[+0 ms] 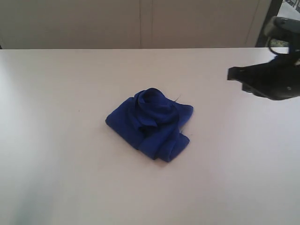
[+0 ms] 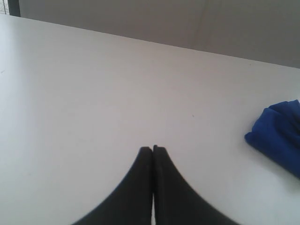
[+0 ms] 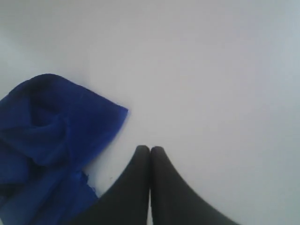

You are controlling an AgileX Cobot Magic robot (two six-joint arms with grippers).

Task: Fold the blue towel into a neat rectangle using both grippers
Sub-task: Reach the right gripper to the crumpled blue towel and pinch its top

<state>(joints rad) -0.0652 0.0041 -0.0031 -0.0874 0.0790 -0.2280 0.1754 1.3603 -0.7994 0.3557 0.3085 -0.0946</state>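
Mid-frame on the table: towel, bunched in a rumpled heap, untouched. Beyond, at upper right: right gripper, clenched on nothing, hovering apart from it. Out of the exterior frame: left gripper, likewise pinched closed, empty. Risk: pinching several layers of the heap at once, so locking in creases instead of spreading flat.

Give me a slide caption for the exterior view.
Crumpled blue towel on the white table, right gripper hovering apart from it.
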